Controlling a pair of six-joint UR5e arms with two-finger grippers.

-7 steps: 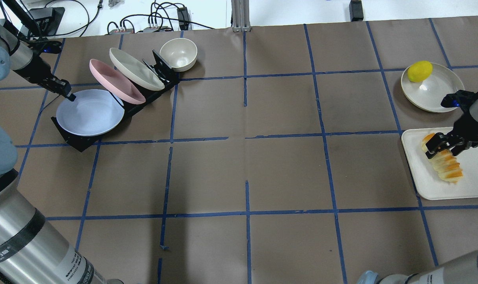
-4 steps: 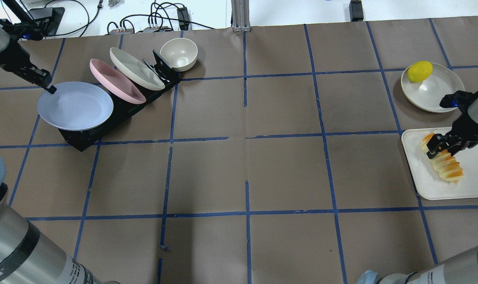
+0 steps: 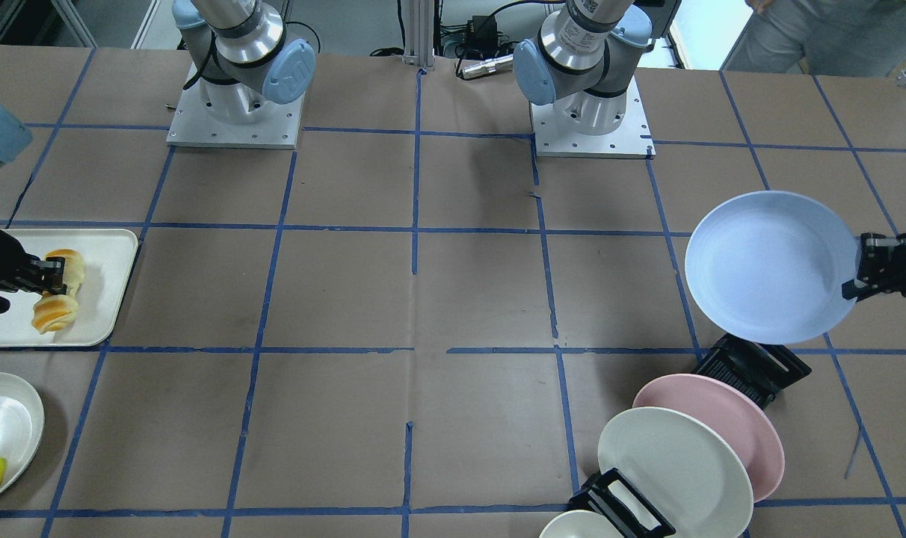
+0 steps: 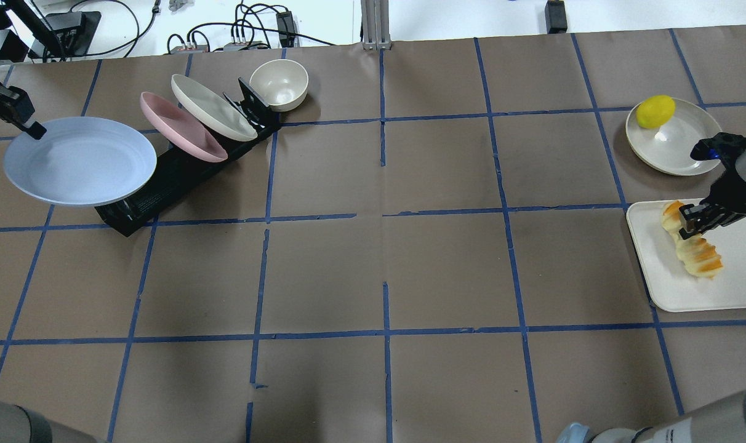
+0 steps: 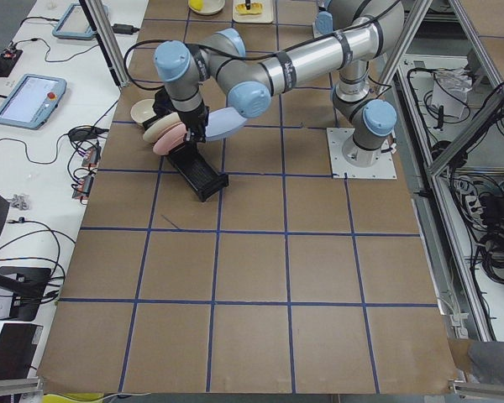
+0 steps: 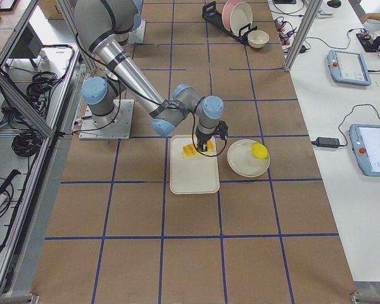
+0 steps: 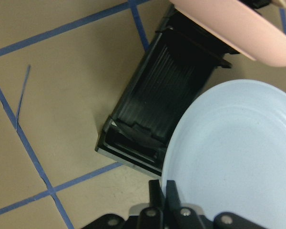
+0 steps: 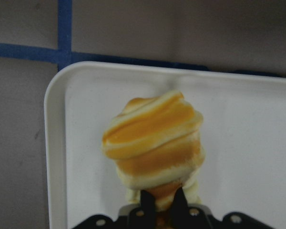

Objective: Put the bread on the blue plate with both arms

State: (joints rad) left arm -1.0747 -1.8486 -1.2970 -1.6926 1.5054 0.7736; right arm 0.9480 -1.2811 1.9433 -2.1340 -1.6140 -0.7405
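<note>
The blue plate [image 4: 80,161] hangs tilted in the air, left of and above the black rack [image 4: 164,184]. My left gripper [image 4: 31,129] is shut on the plate's far-left rim; this also shows in the left wrist view [image 7: 164,191] and the front view [image 3: 853,288]. The striped orange and cream bread [image 4: 693,249] is seen against the white tray [image 4: 717,289] at the right edge. My right gripper [image 4: 687,227] is closing around the bread's middle, as the right wrist view [image 8: 162,205] shows. I cannot tell whether the bread is clear of the tray.
The rack still holds a pink plate [image 4: 182,135] and a cream plate [image 4: 213,107]. A cream bowl [image 4: 279,83] stands behind it. A cream plate [image 4: 681,144] with a yellow lemon [image 4: 655,111] sits beyond the tray. The table is brown paper with blue tape lines.
My left gripper has drawn the blue plate out of the rack, up and to the left. My right gripper's fingers have closed in on the bread and shifted slightly.
</note>
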